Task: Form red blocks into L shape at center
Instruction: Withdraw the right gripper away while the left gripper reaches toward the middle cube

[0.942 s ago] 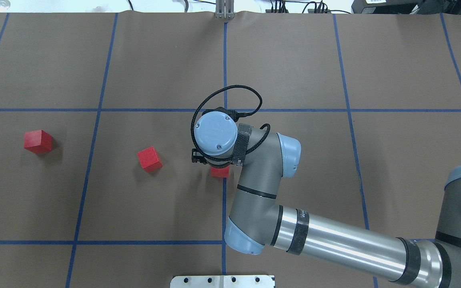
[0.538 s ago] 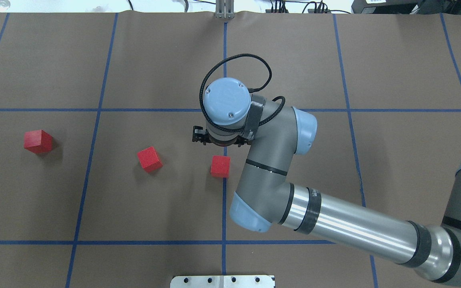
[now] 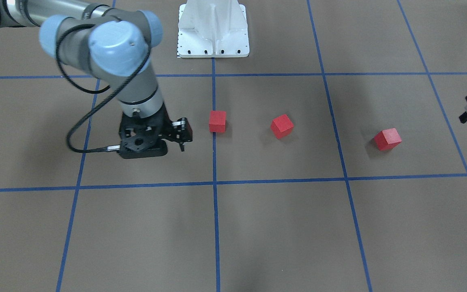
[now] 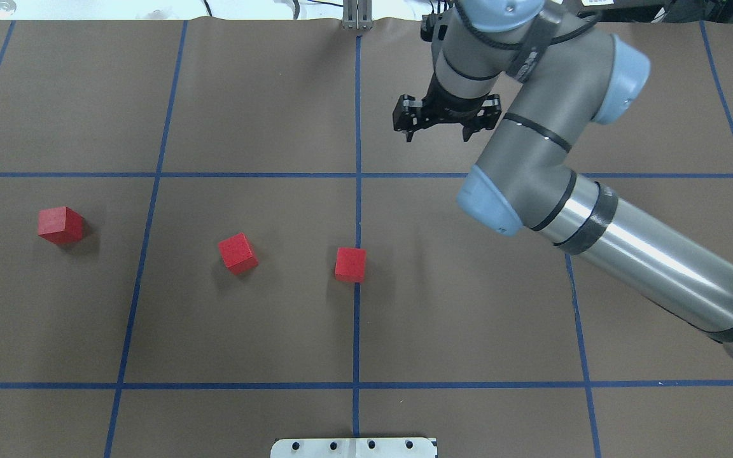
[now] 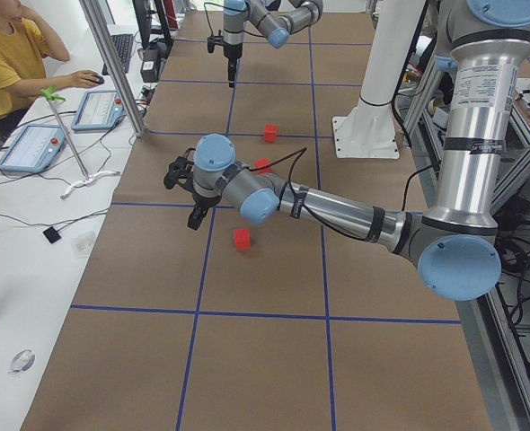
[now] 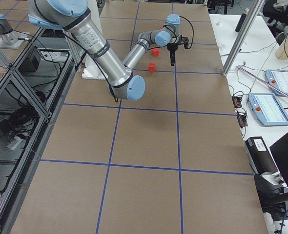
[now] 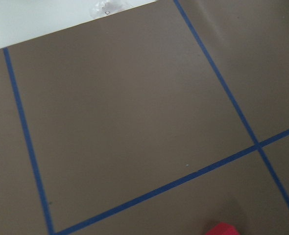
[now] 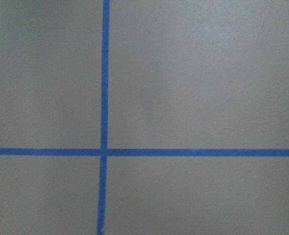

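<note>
Three red blocks lie in a row in the overhead view: one at far left, one in the middle, one touching the left side of the blue line of the center. None touches another. My right gripper hangs open and empty beyond and to the right of the center block; it also shows in the front view as the gripper on the left. My left gripper is outside the overhead view; one of its fingers shows past the outermost block in the front view. It looks open and holds nothing.
The white mount plate sits at the near table edge and a metal bracket at the far edge. My right forearm crosses the right half of the table. A seated person and control tablets are beside the far side.
My right gripper has risen off the center block and swung away to the far right, leaving that block by the blue line. None of the blocks has moved.
</note>
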Robot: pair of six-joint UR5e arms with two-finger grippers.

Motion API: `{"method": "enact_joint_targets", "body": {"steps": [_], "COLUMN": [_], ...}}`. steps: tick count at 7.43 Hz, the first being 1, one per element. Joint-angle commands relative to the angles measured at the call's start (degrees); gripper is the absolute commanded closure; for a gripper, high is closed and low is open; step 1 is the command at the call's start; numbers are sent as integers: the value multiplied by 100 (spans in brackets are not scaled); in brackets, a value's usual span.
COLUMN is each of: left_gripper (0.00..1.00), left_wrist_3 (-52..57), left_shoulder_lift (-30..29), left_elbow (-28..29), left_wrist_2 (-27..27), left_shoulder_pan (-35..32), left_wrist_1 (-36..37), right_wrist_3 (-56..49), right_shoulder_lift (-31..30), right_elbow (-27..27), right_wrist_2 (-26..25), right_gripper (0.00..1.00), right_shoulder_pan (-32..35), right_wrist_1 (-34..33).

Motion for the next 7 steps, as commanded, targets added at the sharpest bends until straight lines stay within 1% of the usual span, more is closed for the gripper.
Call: {"method": "enact_joint_targets", "body": {"steps": [1, 2, 3, 4, 5, 6, 7], "left_gripper": [0, 0, 0, 0, 0, 0, 0], "left_wrist_3": [-2413, -3302, -3938, -4449, -4897, -5233, -5593], "left_shoulder_lift": [-32, -232, -373, -409, -575, -916, -1389], "left_elbow": [-726, -798, -772, -772, -702, -650, -658], "left_wrist_2": [1331, 1905, 1998, 2260, 2672, 2693, 2859], "left_shoulder_pan": [1518, 2188, 2595, 3025, 3612, 3818, 4081], "left_wrist_1": [-99, -73, -21, -3, 67, 425, 1211], "right_wrist_3": [-1511, -2301, -2735, -3218, -3815, -4143, -4181], "right_shoulder_lift": [-976, -1267, -1513, -1786, -2084, -2348, -2447], "right_elbow": [505, 498, 498, 489, 472, 471, 471], "right_wrist_2": [580, 774, 854, 1012, 1248, 1294, 1294], "right_gripper": [0, 0, 0, 0, 0, 0, 0], "right_shoulder_pan": [971, 1323, 1597, 1895, 2220, 2380, 2425], "right_wrist_1": [-9, -9, -9, -9, -1, 34, 43]}}
